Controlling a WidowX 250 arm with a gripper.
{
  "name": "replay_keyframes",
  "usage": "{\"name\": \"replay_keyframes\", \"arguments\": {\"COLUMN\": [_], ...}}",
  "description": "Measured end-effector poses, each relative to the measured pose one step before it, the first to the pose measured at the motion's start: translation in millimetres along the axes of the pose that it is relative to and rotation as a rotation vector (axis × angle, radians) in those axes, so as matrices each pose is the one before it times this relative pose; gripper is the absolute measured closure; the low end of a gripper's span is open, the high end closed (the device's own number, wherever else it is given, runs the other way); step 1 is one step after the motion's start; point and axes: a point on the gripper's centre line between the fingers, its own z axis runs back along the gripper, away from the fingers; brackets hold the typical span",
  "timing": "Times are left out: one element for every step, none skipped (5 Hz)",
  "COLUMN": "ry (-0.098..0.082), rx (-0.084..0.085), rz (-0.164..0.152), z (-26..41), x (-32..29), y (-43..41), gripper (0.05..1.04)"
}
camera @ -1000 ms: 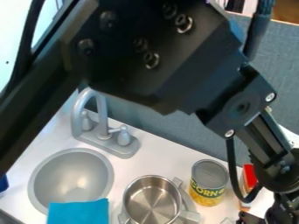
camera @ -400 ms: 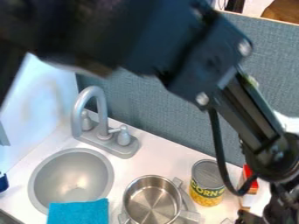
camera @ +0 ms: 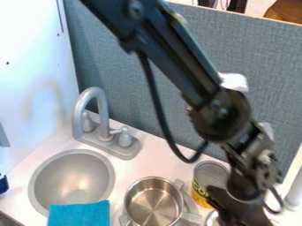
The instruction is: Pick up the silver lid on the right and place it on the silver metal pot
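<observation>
The claw (camera: 239,213) is positioned near the can (camera: 210,175), which stands beside the pot (camera: 153,204); claw opening and grip contents cannot be determined.

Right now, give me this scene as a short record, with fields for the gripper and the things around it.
gripper: lower right, nearest the can
held item: cannot tell
can: yellow label, upright, partly hidden by the gripper
pot: metal, open top, between sink and can
sink: round grey basin, left of the pot
faucet: grey, curved, behind the sink
cloth: blue, over the sink's front edge
</observation>
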Motion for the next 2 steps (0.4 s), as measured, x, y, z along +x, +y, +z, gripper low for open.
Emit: {"name": "replay_keyframes", "arguments": {"ry": [0.0007, -0.0246], "rx": [0.0184, 0.0407], "rz": [0.0494, 0.0461], "z": [-0.02, 1.7], "x": [-7.6, 8.82], "y": [34.43, 31.32], "gripper": [0.765, 0.765]}}
